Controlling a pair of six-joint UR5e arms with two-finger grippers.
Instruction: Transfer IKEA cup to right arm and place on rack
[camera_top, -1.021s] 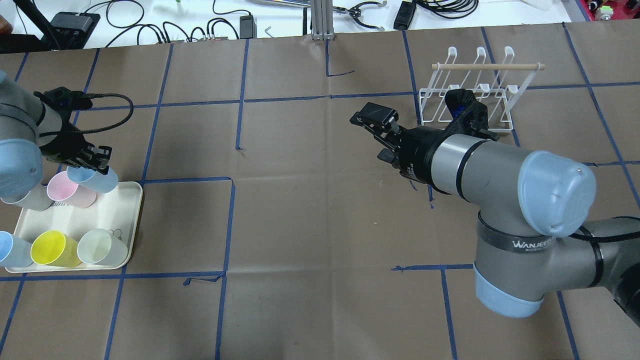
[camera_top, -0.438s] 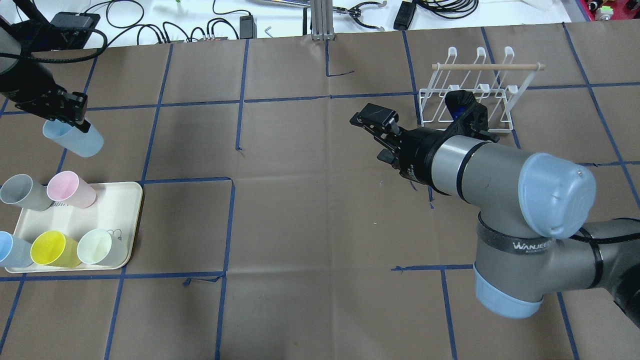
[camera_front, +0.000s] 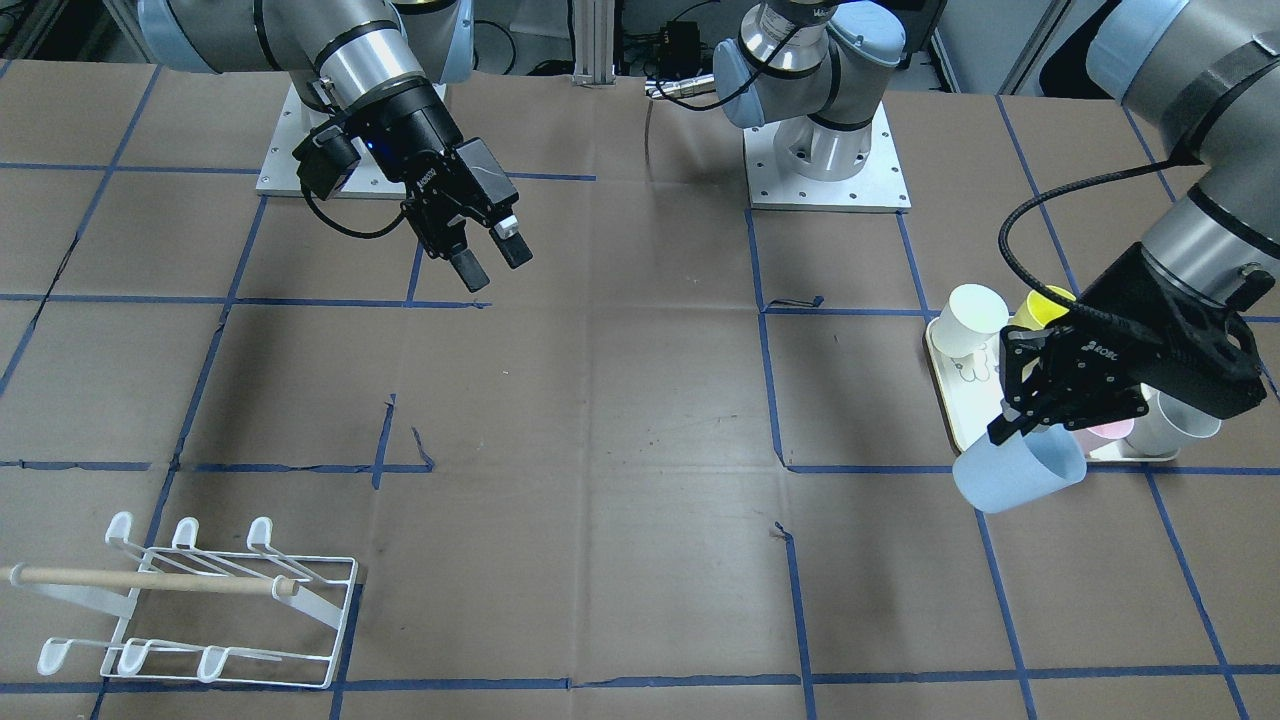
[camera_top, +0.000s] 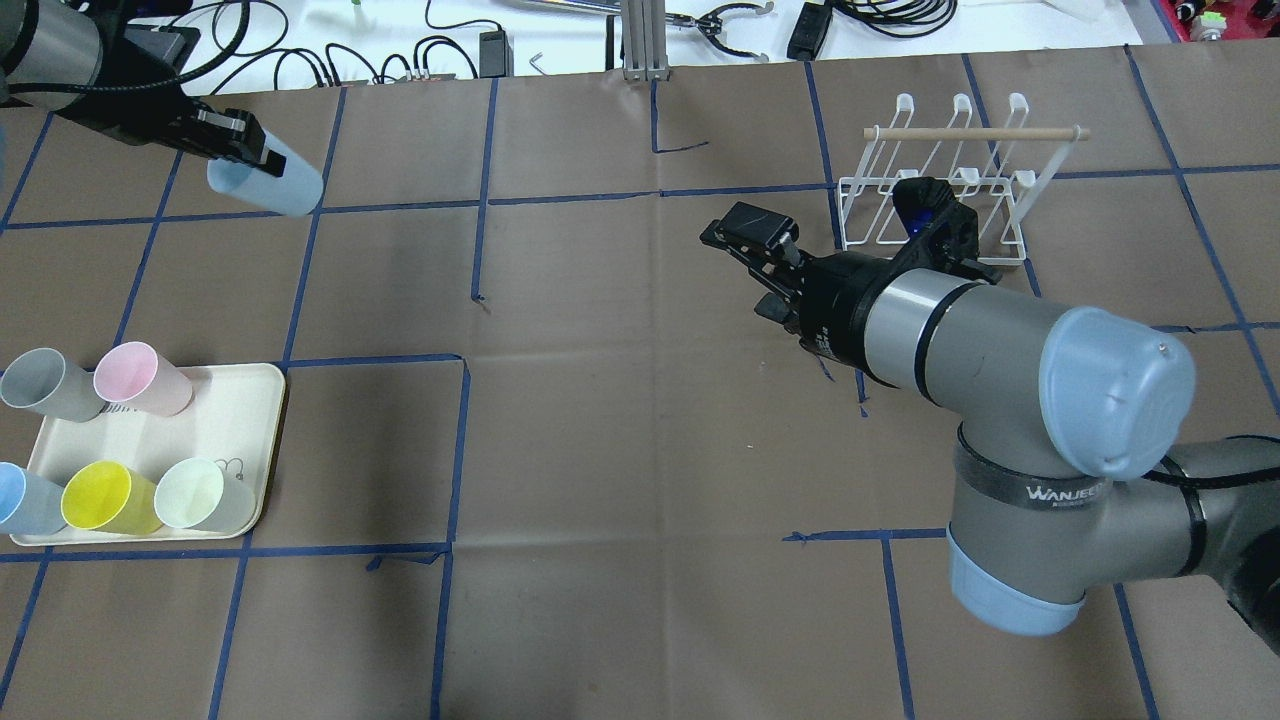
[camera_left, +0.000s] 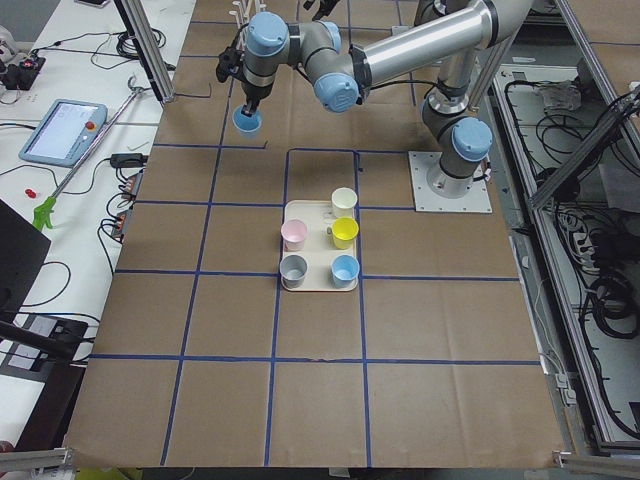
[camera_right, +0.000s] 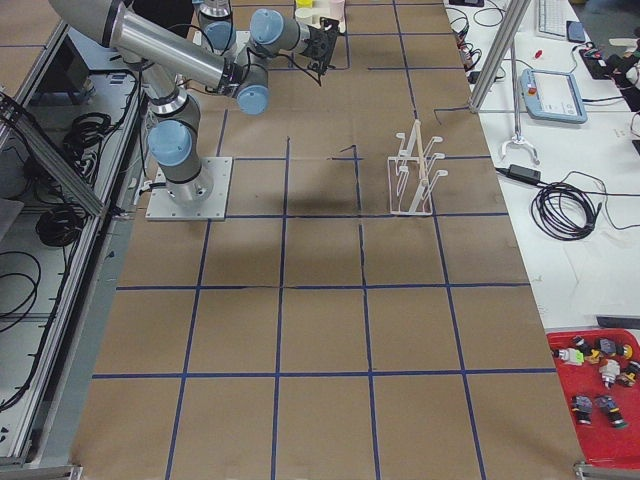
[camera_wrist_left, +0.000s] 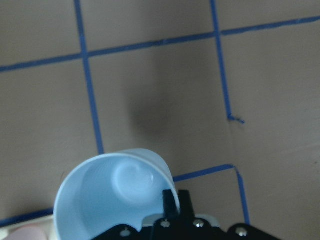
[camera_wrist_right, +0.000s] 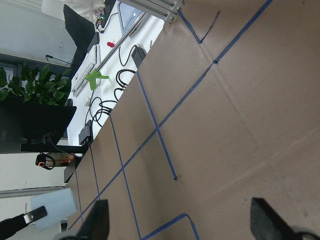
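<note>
Pinching just the rim wall, one finger inside and one outside, the left gripper (camera_top: 235, 145) held the pale blue cup (camera_top: 275, 182) aloft at the table's 10 o'clock. The right gripper (camera_front: 494, 262) was well apart, spread wide beside the rack (camera_top: 975, 132) at 2 o'clock. So thin a hold might let the cup swing or slip at hand-over.

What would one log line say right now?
left pincer: shut on pale blue plastic cup, aloft | right pincer: open, empty | white wire rack: no cup
</note>
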